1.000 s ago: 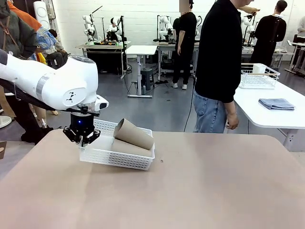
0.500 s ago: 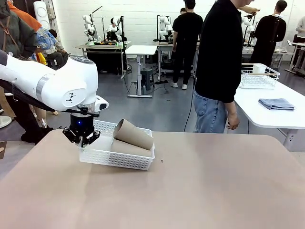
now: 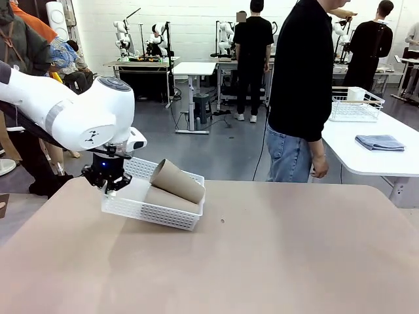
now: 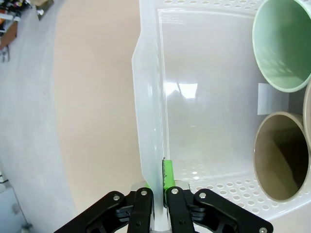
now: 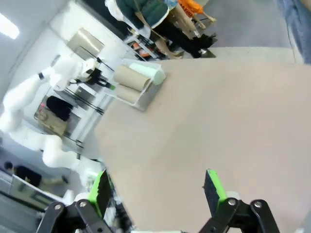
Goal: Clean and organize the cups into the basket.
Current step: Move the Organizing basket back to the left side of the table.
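Basket (image 3: 152,208) tilted, left hand (image 4: 156,180) pinching rim, cups (image 3: 177,181) inside

My front camera faces across the worktop (image 3: 275,255); left wrist sits tight over the basket (image 4: 204,97), right wrist sees it from afar.

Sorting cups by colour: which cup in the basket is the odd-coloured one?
The pale mint green cup, lying on its side in the white basket beside the tan cups.
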Tool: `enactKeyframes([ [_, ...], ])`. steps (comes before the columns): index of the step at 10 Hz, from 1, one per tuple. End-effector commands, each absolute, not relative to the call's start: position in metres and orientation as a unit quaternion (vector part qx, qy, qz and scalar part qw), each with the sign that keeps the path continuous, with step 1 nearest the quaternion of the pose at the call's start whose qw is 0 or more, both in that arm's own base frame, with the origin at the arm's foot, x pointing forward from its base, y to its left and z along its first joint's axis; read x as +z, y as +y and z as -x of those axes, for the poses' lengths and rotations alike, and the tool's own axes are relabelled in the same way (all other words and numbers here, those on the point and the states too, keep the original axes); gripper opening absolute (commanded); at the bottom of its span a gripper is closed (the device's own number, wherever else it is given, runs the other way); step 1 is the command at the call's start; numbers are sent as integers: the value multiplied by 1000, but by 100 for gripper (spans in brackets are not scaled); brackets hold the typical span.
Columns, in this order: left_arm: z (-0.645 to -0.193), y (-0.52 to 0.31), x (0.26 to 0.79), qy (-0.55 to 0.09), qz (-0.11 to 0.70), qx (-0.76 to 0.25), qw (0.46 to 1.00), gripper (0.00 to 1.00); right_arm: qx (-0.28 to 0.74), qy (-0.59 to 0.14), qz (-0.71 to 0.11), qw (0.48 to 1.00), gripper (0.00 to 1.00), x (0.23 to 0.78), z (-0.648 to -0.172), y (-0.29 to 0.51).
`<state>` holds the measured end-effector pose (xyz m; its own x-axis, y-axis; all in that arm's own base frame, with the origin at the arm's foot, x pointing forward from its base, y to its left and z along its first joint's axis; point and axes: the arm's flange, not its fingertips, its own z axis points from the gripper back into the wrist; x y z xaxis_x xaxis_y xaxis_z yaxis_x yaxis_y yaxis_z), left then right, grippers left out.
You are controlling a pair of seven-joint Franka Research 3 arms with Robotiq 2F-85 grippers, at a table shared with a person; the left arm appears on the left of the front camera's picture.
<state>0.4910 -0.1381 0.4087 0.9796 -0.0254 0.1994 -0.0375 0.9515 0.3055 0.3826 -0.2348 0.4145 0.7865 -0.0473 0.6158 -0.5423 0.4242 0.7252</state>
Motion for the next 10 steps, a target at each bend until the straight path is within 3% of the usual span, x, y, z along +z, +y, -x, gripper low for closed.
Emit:
enactKeyframes([
  [1,-494,-103,415,-146,-175,15,974,5,67,-207,-595,774,100,426,-377,-271],
  [4,-498,-76,433,-170,-169,41,970,5,25,-143,-646,749,100,443,-352,-308],
  [8,-505,-48,434,-162,-187,66,967,5,13,-100,-591,800,100,438,-327,-338],
  [10,-509,-34,437,-159,-186,86,966,5,8,-104,-592,799,100,438,-328,-341],
])
